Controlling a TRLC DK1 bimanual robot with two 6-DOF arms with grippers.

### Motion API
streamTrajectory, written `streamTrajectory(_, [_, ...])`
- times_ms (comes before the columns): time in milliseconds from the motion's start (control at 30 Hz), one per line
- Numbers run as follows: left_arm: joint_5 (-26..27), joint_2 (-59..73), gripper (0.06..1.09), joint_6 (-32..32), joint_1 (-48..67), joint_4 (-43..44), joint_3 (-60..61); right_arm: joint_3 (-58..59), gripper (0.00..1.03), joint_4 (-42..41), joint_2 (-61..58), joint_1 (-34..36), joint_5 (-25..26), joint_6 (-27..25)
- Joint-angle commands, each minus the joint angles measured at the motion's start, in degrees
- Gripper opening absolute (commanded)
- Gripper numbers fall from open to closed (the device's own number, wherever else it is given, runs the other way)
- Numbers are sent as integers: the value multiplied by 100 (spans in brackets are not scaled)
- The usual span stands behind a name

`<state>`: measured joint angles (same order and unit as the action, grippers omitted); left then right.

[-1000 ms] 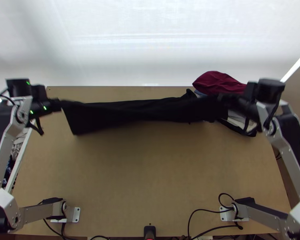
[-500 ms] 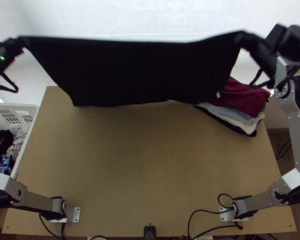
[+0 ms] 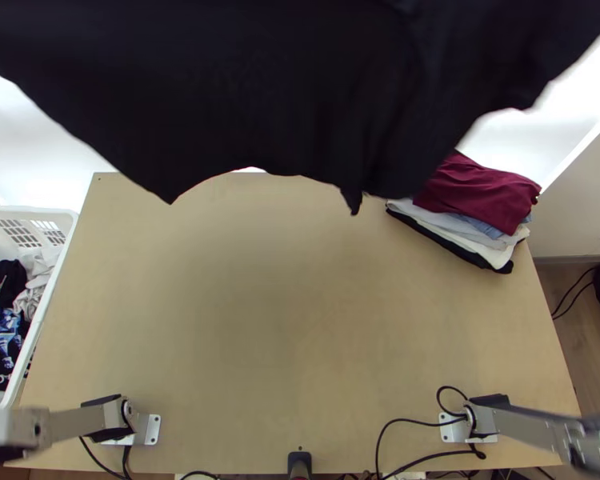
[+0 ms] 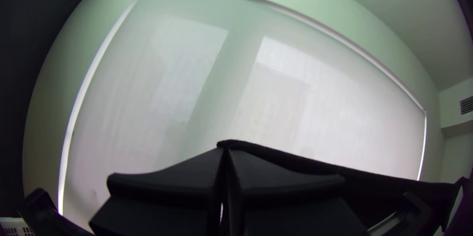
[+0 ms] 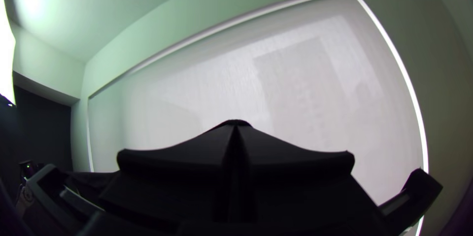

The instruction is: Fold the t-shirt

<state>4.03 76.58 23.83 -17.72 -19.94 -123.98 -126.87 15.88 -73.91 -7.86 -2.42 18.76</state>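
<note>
Left gripper: mine (image 4: 226, 151) is clamped on the black t-shirt (image 3: 260, 96), but it looks like just a bit of edge at the tips. If I pull too hard sideways, I reckon that corner pops right out.
Right gripper: also pinched shut (image 5: 236, 126), with a dark bit of the shirt poking up at the tips. Same worry, a small bite could slip, and then one side flops and I'm regrasping.
Clothes pile: the folded stack (image 3: 464, 232) sits at the right of the frame, and the shirt's lower right part overlaps its dark red top piece (image 3: 488, 192) in the top view. Can't tell if they touch. If they do, a swing that way could drag the pile or snag my hem.
Lowering: come down too fast or with one side lower and the hanging part probably bunches up on the table (image 3: 284, 320), so the fold starts crooked.
T-shirt spot: up in the air, right across the top of the frame, running out of view at the top.
T-shirt shape: hanging wide and unfolded, bottom edge all wavy. One point dips left of centre, a little tail dangles just right of the middle, and soft creases run down the right half.
T-shirt edge: in the left wrist view it runs from my fingertips as a fairly tight dark band toward the lower right.
T-shirt colour: plain black, so honestly can't tell front from back, or which bits are sleeves.
</note>
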Motion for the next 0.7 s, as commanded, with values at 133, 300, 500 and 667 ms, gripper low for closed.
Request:
streamTrajectory(133, [-175,-1488,10,411,-470,307,436,75,3,548,1652,135,154,-365])
streamTrajectory(300, [-184,-2147,10,69,-487,307,700,-22,3,1014,2223,179,162,-734])
streamTrajectory(500, [-184,-2235,10,315,-487,70,744,-31,3,1365,2249,91,321,-409])
streamTrajectory(667, [-96,-2235,10,587,-452,-774,1307,716,3,1849,2205,30,365,356])
